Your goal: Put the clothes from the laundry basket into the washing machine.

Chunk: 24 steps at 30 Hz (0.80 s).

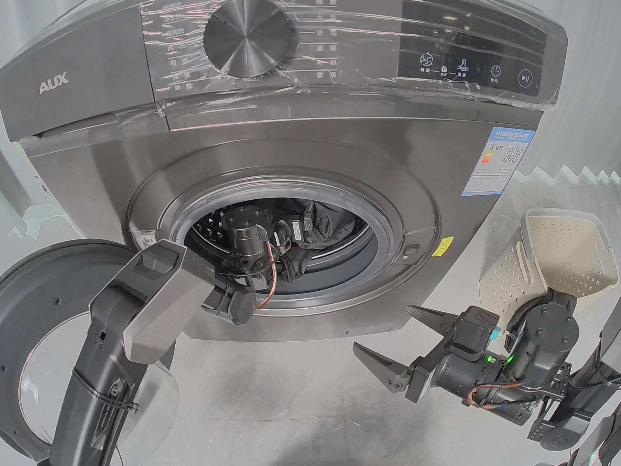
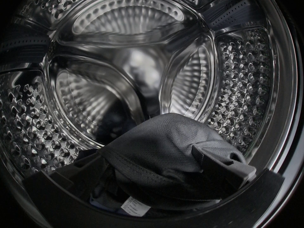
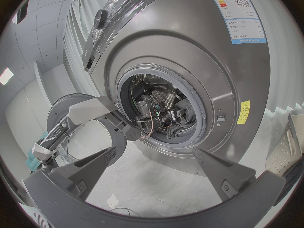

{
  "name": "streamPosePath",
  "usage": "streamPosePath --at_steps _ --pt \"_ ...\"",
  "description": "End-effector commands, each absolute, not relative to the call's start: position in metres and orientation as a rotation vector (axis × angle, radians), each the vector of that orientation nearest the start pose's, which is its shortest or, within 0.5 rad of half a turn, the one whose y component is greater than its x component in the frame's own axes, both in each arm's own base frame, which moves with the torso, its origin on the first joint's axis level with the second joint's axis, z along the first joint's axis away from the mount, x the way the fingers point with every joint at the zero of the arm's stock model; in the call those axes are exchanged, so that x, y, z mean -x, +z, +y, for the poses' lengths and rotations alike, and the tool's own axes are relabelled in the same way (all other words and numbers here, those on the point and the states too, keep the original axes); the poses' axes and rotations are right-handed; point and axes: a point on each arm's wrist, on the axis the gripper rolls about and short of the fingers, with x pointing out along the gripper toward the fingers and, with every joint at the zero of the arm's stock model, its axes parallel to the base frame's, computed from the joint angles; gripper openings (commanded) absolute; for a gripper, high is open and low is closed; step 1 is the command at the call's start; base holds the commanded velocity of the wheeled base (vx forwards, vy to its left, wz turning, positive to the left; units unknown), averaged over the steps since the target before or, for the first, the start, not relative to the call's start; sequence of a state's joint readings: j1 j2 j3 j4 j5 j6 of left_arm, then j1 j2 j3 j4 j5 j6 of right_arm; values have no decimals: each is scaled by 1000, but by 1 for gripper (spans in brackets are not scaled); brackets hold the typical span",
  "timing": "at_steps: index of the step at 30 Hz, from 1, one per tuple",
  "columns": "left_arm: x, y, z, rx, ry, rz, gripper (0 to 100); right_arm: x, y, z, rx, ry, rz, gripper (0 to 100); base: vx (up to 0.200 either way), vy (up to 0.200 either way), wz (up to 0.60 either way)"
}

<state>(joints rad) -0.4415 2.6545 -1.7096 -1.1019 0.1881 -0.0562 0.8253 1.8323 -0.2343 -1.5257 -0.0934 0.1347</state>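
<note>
Left gripper [image 2: 148, 170] is inside the washing machine drum [image 2: 126, 19], spread wide, with the dark garment [image 2: 164, 140] lying loose between its fingers. I'd withdraw slowly so the cloth stays behind.

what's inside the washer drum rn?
A dark garment with a white label, bunched at the drum mouth, plus the left gripper. The garment covers the drum floor near the mouth, so anything beneath it is hidden.

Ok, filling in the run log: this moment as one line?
left gripper: open, inside drum, dark garment lying loose between its fingers | right gripper: open, outside | laundry basket: robot's right | door: open
</note>
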Motion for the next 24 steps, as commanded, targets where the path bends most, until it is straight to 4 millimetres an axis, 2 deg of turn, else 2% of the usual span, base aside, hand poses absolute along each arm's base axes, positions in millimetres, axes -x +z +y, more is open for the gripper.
streamPosePath --at_steps 1,5,6,8,10,11,12,15,23,24 --pt "-465 82 -227 113 -280 -160 100 -172 106 182 -96 724 115 100 0 0 0" --pt "-443 92 -229 102 -307 -134 100 -172 106 181 -97 721 114 100 0 0 0" --pt "-428 94 -228 90 -331 -102 100 -172 106 181 -97 720 114 100 0 0 0" --pt "-413 96 -224 75 -356 -75 100 -171 106 180 -96 719 115 100 0 0 0" --pt "-397 95 -221 64 -377 -50 100 -171 106 180 -96 719 115 100 0 0 0" --pt "-397 95 -221 64 -377 -50 100 -171 106 180 -96 719 115 100 0 0 0" --pt "-383 94 -220 52 -389 -32 100 -171 106 181 -96 721 116 100 0 0 0" --pt "-360 89 -221 36 -419 -10 100 -171 106 180 -96 719 116 100 0 0 0" --pt "-307 77 -225 20 -525 12 100 -168 102 174 -87 713 136 100 0 0 0" --pt "-307 77 -225 20 -525 12 100 -168 102 174 -87 713 136 100 0 0 0"
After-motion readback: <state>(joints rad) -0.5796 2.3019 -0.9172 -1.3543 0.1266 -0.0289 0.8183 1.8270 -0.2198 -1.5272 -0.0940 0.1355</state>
